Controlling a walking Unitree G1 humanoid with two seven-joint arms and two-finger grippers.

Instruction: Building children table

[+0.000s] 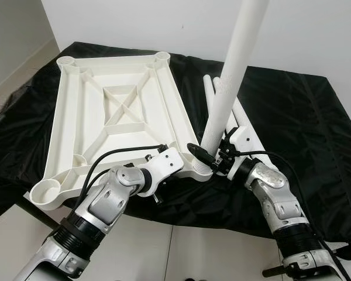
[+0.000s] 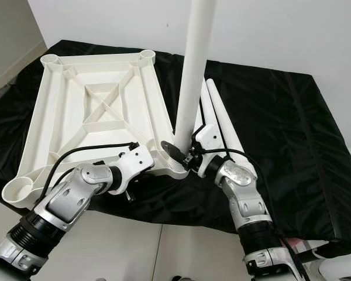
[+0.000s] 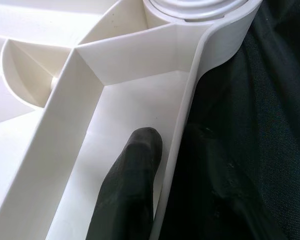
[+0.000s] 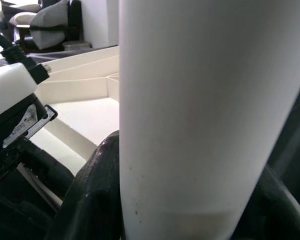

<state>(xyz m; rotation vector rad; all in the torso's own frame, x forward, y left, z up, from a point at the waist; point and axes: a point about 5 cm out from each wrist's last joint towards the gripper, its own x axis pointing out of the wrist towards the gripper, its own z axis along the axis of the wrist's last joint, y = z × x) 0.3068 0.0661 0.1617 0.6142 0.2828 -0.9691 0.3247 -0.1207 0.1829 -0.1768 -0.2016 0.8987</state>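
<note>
Standing upright in the corner socket [image 1: 202,168] of the upturned tabletop [image 1: 114,111], a white leg [image 1: 231,76] is clamped low down by the right gripper [image 1: 213,157]. The tabletop's edge wall is pinched by the left gripper [image 3: 165,165], just beside that socket. Plastic is judged stiff, light, slick; a low grip suits. Spare legs [image 2: 219,117] lie behind the right gripper on the black cloth [image 1: 304,117].

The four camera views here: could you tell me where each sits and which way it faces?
Left eye view: on the head, facing down at the upturned tabletop; both arms show.
Right eye view: beside it, same scene.
Left wrist view: along the left gripper, which pinches the tabletop's rim.
Right wrist view: along the right gripper, which clasps the upright leg.
All four views share the tabletop.
</note>
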